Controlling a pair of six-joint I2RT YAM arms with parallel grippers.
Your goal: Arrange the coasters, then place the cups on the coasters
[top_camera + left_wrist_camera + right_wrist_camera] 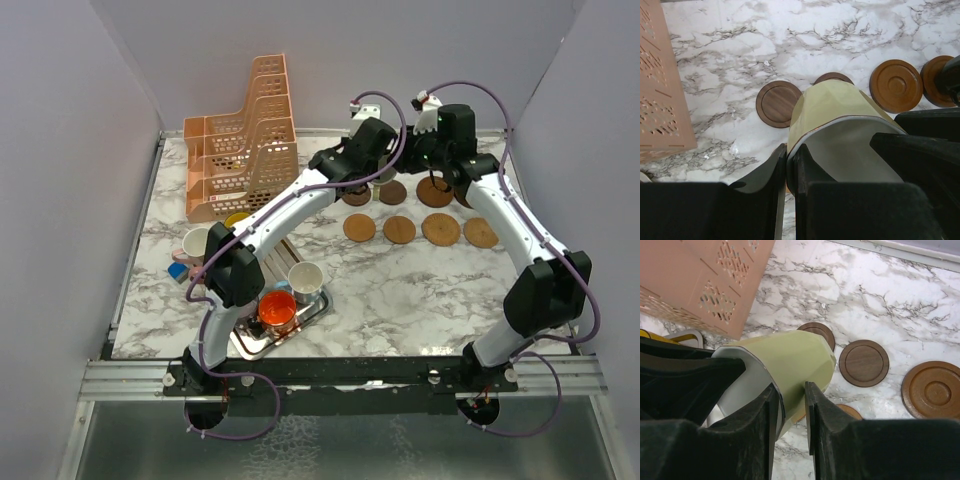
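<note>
The cup (835, 107) is pale yellow, the coasters (778, 104) brown, the table (765, 40) grey-veined white marble, the rack (660, 90) peach.

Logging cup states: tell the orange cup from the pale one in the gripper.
Orange cup is glossy orange; pale cup is faceted yellow-green, white inside. Orange cup stands free on the tray; pale cup's rim is pinched by the left gripper beside the coasters. Both are small cups.
</note>
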